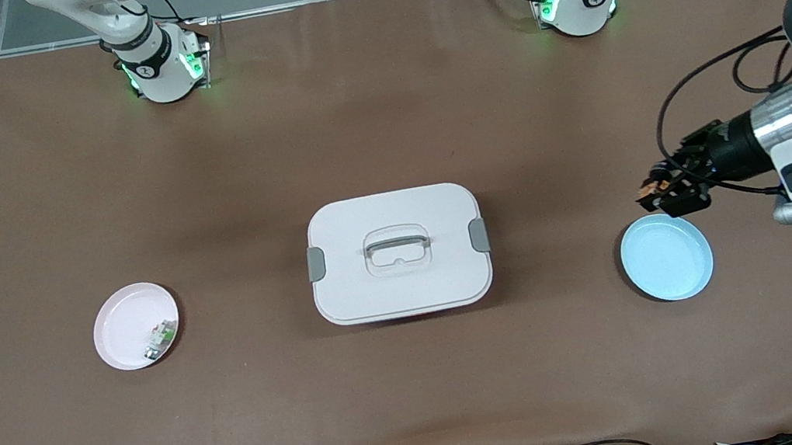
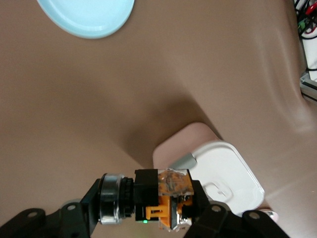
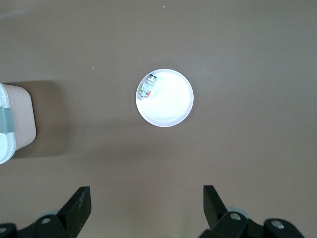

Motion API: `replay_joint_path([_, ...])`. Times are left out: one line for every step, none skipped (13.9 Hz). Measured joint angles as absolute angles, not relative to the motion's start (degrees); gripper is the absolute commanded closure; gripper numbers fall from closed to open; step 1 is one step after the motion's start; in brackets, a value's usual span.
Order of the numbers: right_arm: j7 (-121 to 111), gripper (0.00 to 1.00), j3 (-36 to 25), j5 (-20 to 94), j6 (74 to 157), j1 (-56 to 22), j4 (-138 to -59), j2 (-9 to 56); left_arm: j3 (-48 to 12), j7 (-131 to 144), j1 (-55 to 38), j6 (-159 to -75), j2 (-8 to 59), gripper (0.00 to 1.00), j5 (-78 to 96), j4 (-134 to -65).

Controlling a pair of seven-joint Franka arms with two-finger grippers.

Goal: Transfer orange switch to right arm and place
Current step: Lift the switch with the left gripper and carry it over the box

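The orange switch (image 2: 166, 198), a small black block with orange parts and a silver ring, is clamped between the fingers of my left gripper (image 2: 148, 201). In the front view that left gripper (image 1: 658, 193) hangs over the table at the rim of the light blue plate (image 1: 667, 259), with the orange switch (image 1: 652, 192) at its tip. My right gripper (image 3: 146, 208) is open with nothing between its fingers. It hovers high over the bare table near the pink plate (image 3: 171, 101). The front view shows the right gripper at its left edge.
A white lidded box (image 1: 402, 284) with a handle stands mid-table. The pink plate (image 1: 119, 326) toward the right arm's end holds a small white-and-green part (image 1: 161, 340). The blue plate (image 2: 89, 15) has nothing on it. Cables run along the table edge nearest the front camera.
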State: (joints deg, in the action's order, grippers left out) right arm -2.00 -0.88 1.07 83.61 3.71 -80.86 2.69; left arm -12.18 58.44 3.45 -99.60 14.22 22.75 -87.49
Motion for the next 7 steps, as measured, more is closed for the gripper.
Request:
replay_joint_path([-2.1, 0.0, -0.9, 1.1, 83.6, 3.7, -80.9, 2.7, -14.0, 62.2, 3.4, -99.6, 14.2, 0.71, 23.1, -87.2])
replay_joint_path([-2.1, 0.0, -0.9, 1.1, 83.6, 3.7, -80.9, 2.7, -15.7, 66.2, 3.3, -99.6, 14.2, 0.71, 23.8, -87.0])
replay_joint_path([-2.2, 0.0, -0.9, 1.1, 83.7, 3.7, -80.9, 2.7, -17.1, 69.6, 3.2, -99.6, 14.2, 0.71, 24.6, -87.0])
replay_joint_path([-2.2, 0.0, -0.9, 1.1, 83.8, 3.7, -80.9, 2.7, -18.3, 72.5, 3.1, -99.6, 14.2, 0.71, 25.6, -87.0])
replay_joint_path([-2.2, 0.0, -0.9, 1.1, 83.9, 3.7, -80.9, 2.7, -19.6, 75.1, 3.0, -99.9, 14.3, 0.71, 26.8, -87.0])
replay_joint_path([-2.2, 0.0, -0.9, 1.1, 84.0, 3.7, -80.9, 2.7, -20.9, 78.1, 2.8, -100.9, 14.5, 0.71, 28.0, -87.0])
replay_joint_path([-2.2, 0.0, -0.9, 1.1, 84.0, 3.7, -80.9, 2.7, -21.9, 81.4, 2.3, -102.6, 14.7, 0.71, 29.5, -87.0])
